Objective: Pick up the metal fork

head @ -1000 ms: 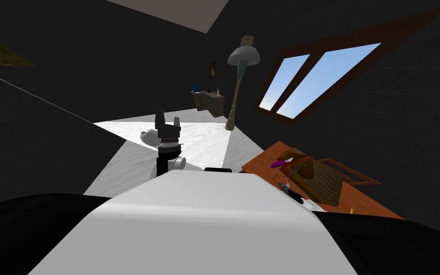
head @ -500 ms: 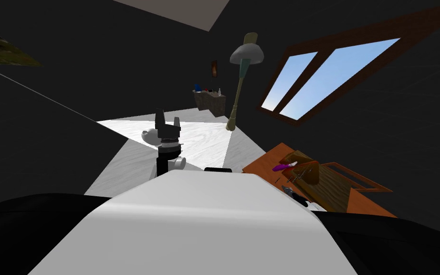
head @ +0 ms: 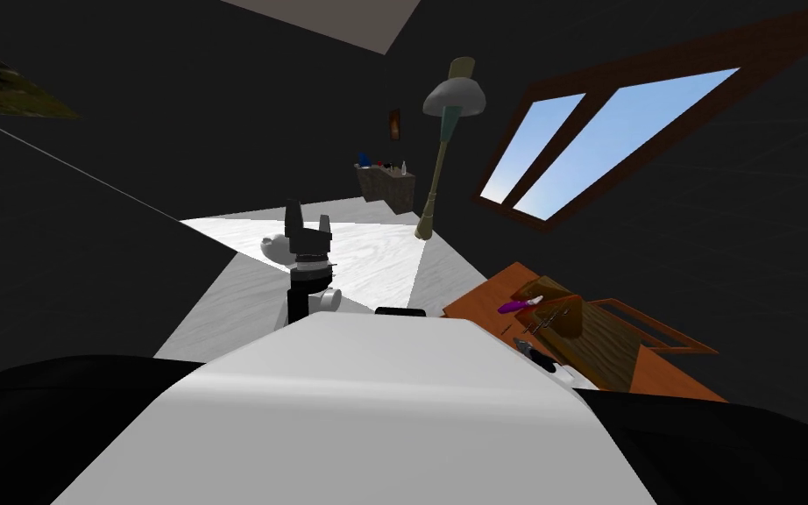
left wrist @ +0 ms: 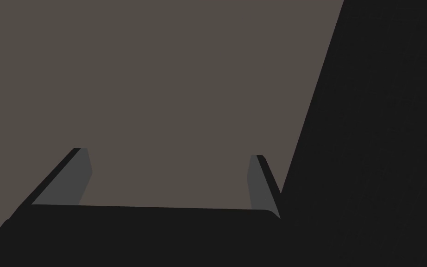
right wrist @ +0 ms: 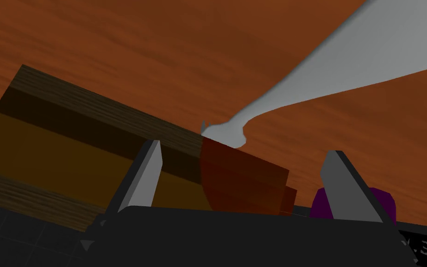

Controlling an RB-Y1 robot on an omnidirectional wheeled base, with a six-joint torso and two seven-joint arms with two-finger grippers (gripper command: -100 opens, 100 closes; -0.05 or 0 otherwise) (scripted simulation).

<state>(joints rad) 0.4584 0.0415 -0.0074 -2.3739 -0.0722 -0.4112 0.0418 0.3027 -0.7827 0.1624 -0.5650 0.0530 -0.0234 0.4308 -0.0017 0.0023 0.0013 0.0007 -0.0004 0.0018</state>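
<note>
- While the left arm stands raised ahead of the chest, the left pincer points upward, its fingers spread wide with nothing between them.
- The right pincer hangs low at the robot's right side, close over the orange-brown desk. Its fingers stand well apart and grip nothing.
- The fork, plain grey, lies across the desk ahead of the right pincer. It is broad at one end and narrows to a small pronged end.
- That pronged end sits in line with the gap between the fingers, at the edge of a dark wooden box. Whether fork and box touch cannot be told.
- A red-brown block adjoins the box, just ahead of the pincer's dark body.
- A purple thing shows behind one finger, beside the block.
- From the head view, the desk sits to the robot's right near a window, and a floor lamp stands farther off.
</note>
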